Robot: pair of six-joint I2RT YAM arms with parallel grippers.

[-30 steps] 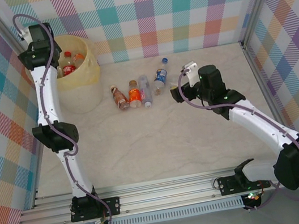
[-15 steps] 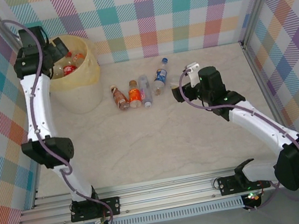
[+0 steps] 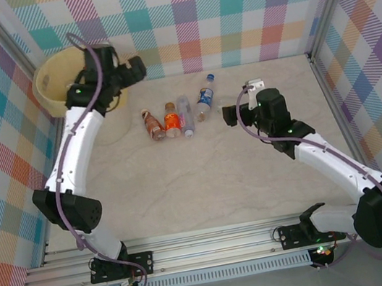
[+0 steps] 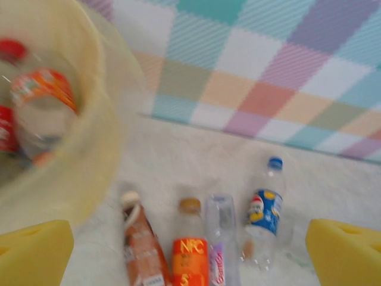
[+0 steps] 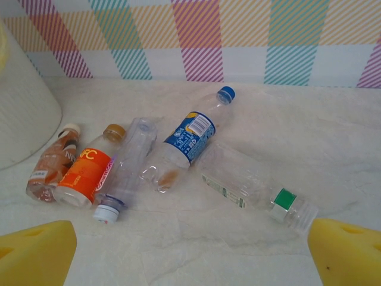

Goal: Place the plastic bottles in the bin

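Left to right across mid-frame lie a brown bottle (image 5: 52, 162), orange bottle (image 5: 88, 171), clear bottle (image 5: 126, 170), blue-labelled bottle (image 5: 187, 140) and green-labelled bottle (image 5: 256, 192), with the bin (image 5: 24, 119) at the left edge and yellow fingertips (image 5: 36, 253) in both bottom corners.

Bin (image 3: 41, 87) partly hidden by left arm (image 3: 76, 136); binned bottles (image 4: 44, 101) blurred.

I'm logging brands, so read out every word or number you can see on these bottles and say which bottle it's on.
"NFC": white letters on the orange-label bottle.
Too blurred to read: white lettering on the brown-label bottle.
Too small to read: print on the blue-label bottle.
Unreadable: lettering on the pink-strip clear bottle.
Too small to read: fine print on the green-label bottle.
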